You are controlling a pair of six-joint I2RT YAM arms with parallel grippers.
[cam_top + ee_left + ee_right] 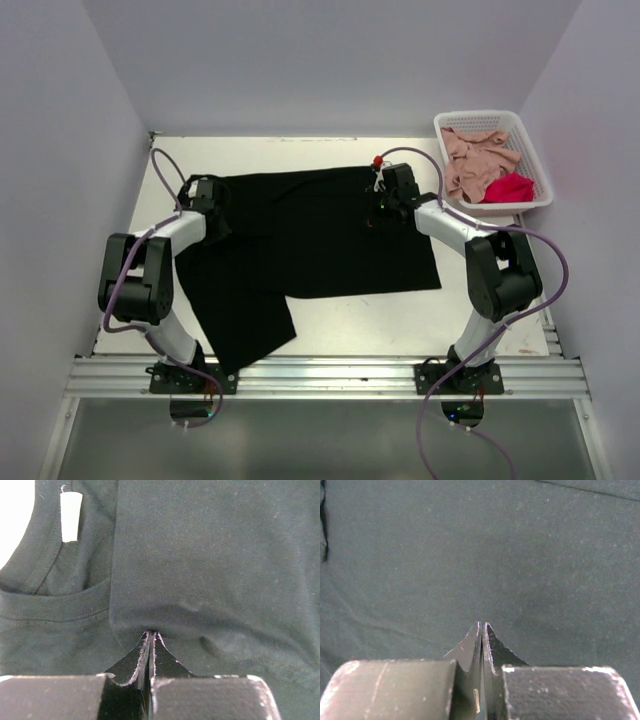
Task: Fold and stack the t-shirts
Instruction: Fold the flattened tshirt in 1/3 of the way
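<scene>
Top external view: the left gripper [205,196] sits low over the left end of the black t-shirt [310,235]. The shirt is spread flat across the middle of the table [360,325] with its long axis running left to right. The neck end is toward the left edge, a straight edge faces the right edge, and one big flap trails off toward the near left corner. You can't really make out the neck from up there, but the left wrist view shows the ribbed collar [47,609] and a little white tag [70,516] inside it, plus a folded layer of cloth lying over that area. In that same view the left gripper [151,634] has its jaws pressed together, tips right at the folded edge. Can't tell if any fabric is actually caught between them. Moving right, the right gripper [378,206] is over the shirt near its far edge. The right wrist view just shows plain flat black cloth with the right gripper [482,625] closed tight, tips a little above the fabric and nothing visibly pinched. Only the overhead view catches the white basket [480,116] at the far right corner of the table, well apart from the black shirt. The pink t-shirt [478,160] is crumpled inside it, with the red t-shirt [508,187] bunched just beside it at the near side.
</scene>
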